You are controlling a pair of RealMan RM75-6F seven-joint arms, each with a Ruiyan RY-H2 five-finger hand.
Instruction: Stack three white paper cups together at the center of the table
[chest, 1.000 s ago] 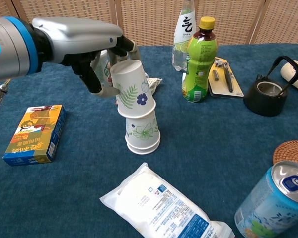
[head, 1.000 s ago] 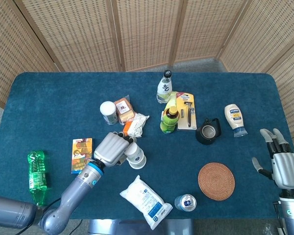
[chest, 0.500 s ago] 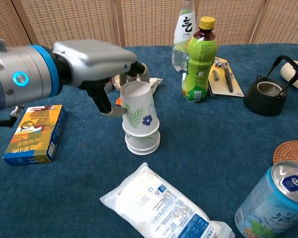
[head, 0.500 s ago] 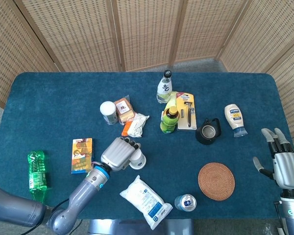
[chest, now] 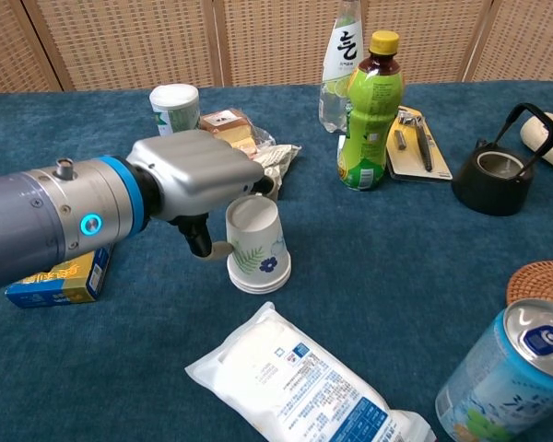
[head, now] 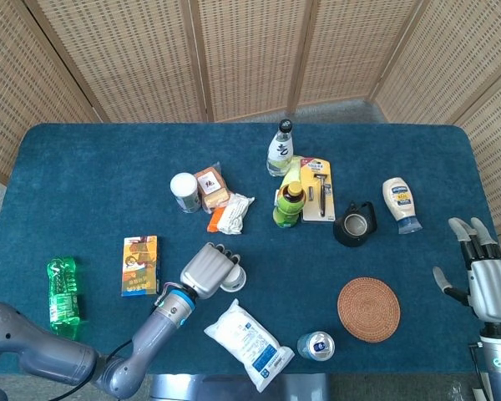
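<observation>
Paper cups (chest: pixel 256 249) sit nested upside down on the table (chest: pixel 378 249), just ahead of the wipes packet (chest: pixel 304 382). My left hand (chest: pixel 198 180) wraps fingers round the top cup, seating it squarely; my right hand (head: pixel 488 284) idles spread apart

Three bottles (head: pixel 290 205) are seen, one stack of paper cups (chest: pixel 256 249), one can (head: pixel 316 345), one kettle (head: pixel 355 224) and one coaster (head: pixel 368 309)
</observation>
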